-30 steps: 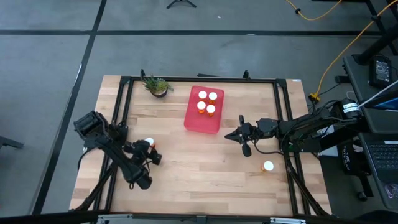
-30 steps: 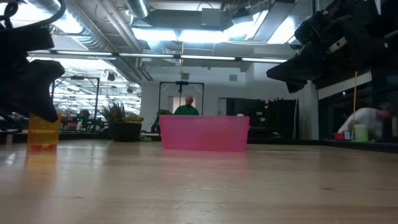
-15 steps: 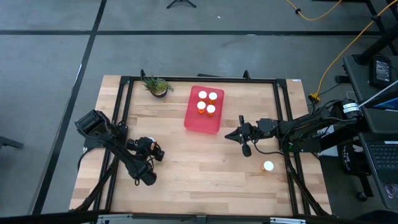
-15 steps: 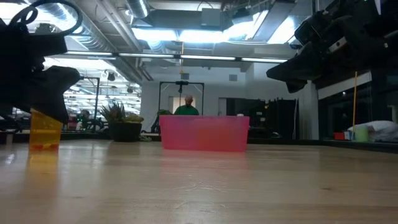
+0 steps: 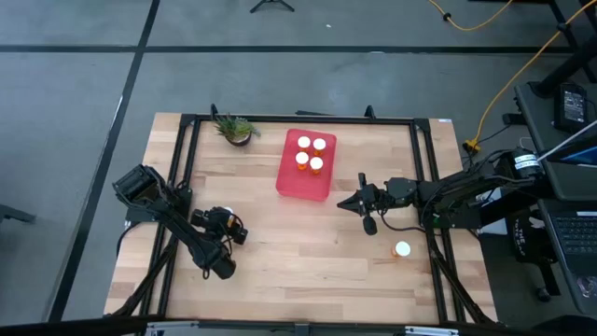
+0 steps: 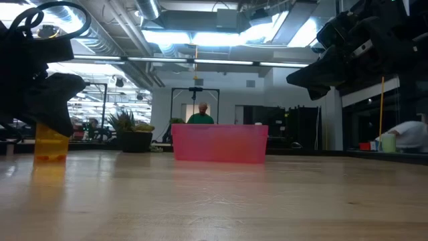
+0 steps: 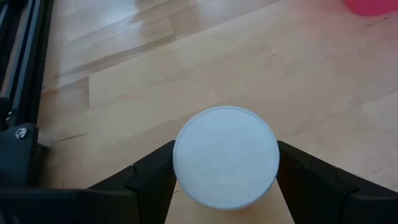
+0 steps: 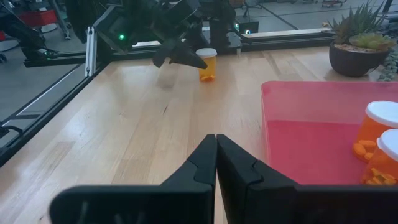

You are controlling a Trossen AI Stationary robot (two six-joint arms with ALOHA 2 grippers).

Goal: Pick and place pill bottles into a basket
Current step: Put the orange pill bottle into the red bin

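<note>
One pill bottle [image 7: 225, 157], orange with a white cap, stands upright on the table near the left edge. It also shows in the low view [image 6: 51, 142] and the right wrist view [image 8: 207, 64]. My left gripper [image 5: 222, 220] is open and slants down over it, one finger on each side of the cap. The red basket [image 5: 300, 183] sits at the far middle with several pill bottles [image 5: 311, 154] standing in it. Another pill bottle [image 5: 402, 249] stands on the table at the near right. My right gripper [image 5: 347, 203] hovers shut, just right of the basket. My left gripper has its fingers [image 7: 155, 171] close against the two opposite sides of the bottle's white cap [image 7: 186, 155], slanting down from the table's left. I cannot tell whether they touch it. The bottle stands upright on its base on the table.
A small potted plant [image 5: 235, 129] stands at the far left of the table. A black frame rail [image 5: 298, 119] runs around the table's edges. Bare wood lies between the left bottle and the basket. A person [image 6: 201, 115] shows in the room behind.
My left gripper has swung a little toward the table's right and come over the left bottle, so its fingers now flank the cap. Its opening has not changed. The right arm has kept still.
</note>
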